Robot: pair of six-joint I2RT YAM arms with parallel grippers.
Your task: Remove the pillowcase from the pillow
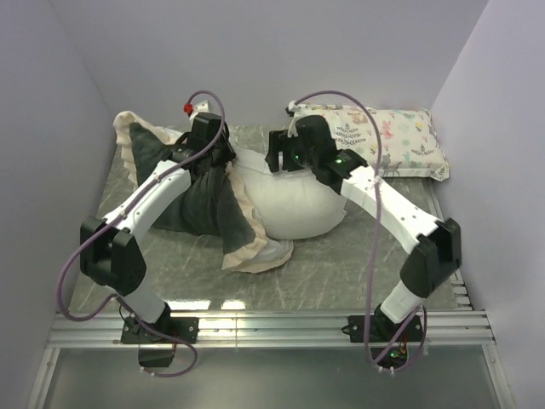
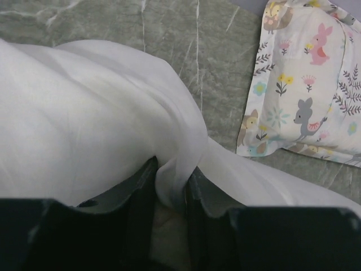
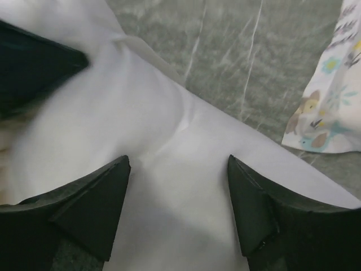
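A large plain white stuffed pillow (image 1: pixel 302 204) is seen from above on a grey marbled table (image 1: pixel 366 256). Its long axis runs left to right between the two arms.

The left gripper (image 2: pixel 172 180) is clamped on a pinched ridge of smooth white cloth. This is judged to be the pillow's far-left edge, though the pillowcase's pale lining cannot be ruled out. The dark grey plush pillowcase with cream ruffled edging (image 1: pixel 192 209) lies bunched beneath and to the left of that gripper. Its ruffled mouth is wrapped around the pillow's left end, on the side nearer the arm bases.

The right gripper (image 3: pixel 177 192) is spread wide just above the pillow's white surface, with nothing between its fingers. The left gripper is just beside it, on its left. Most of the pillow extends to the right of the right gripper and back toward the bases.

The coming move is judged to turn on one relation: the case lies to the left and the pillow to the right, so the two would be drawn apart along the long axis. The left arm is nearer the case.

Bare table is seen beyond the left gripper and nearer the bases. A small pastel animal-print pillow (image 1: pixel 396 141) lies near the right gripper, on its right. Travel on both flanks is limited by the side walls.
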